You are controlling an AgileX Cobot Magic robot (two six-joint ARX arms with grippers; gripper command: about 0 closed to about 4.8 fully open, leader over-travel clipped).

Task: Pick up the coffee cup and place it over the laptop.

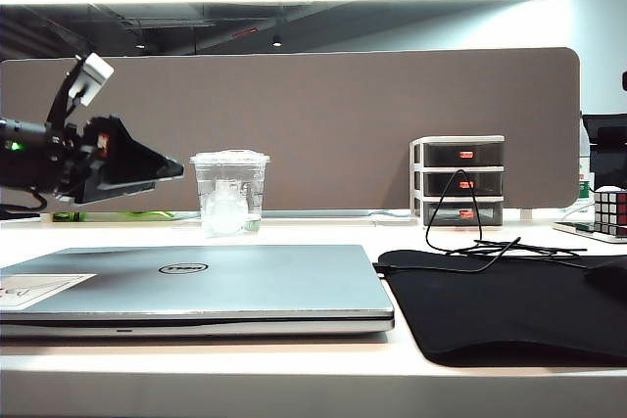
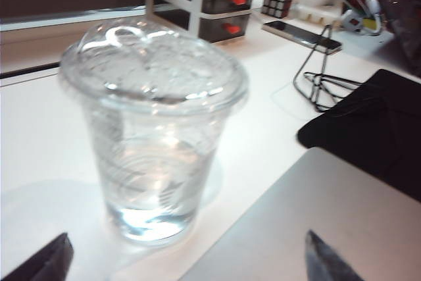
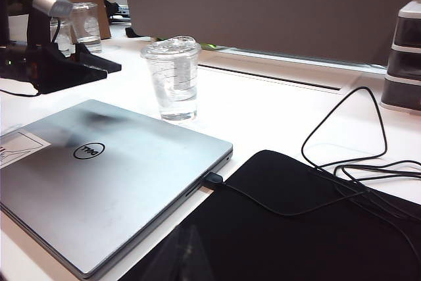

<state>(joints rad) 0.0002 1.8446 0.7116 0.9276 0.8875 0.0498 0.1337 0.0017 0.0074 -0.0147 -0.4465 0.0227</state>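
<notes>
The coffee cup (image 1: pixel 230 193) is clear plastic with a clear lid and stands upright on the white desk just behind the laptop (image 1: pixel 196 286). The laptop is silver-grey, closed and lies flat. My left gripper (image 1: pixel 172 171) hovers left of the cup at about its height and points at it. In the left wrist view the cup (image 2: pixel 154 129) fills the middle, and my left gripper (image 2: pixel 187 258) is open, its dark fingertips (image 2: pixel 49 261) wide apart and short of the cup. My right gripper (image 3: pixel 191 255) shows only as one faint tapered tip, shut, over the black mouse mat (image 3: pixel 296 228).
A black mouse mat (image 1: pixel 509 310) lies right of the laptop with a looped black cable (image 1: pixel 460 227) on it. A small drawer unit (image 1: pixel 458 181) and a puzzle cube (image 1: pixel 609 210) stand at the back right. A grey partition (image 1: pixel 323 115) closes off the desk's far edge.
</notes>
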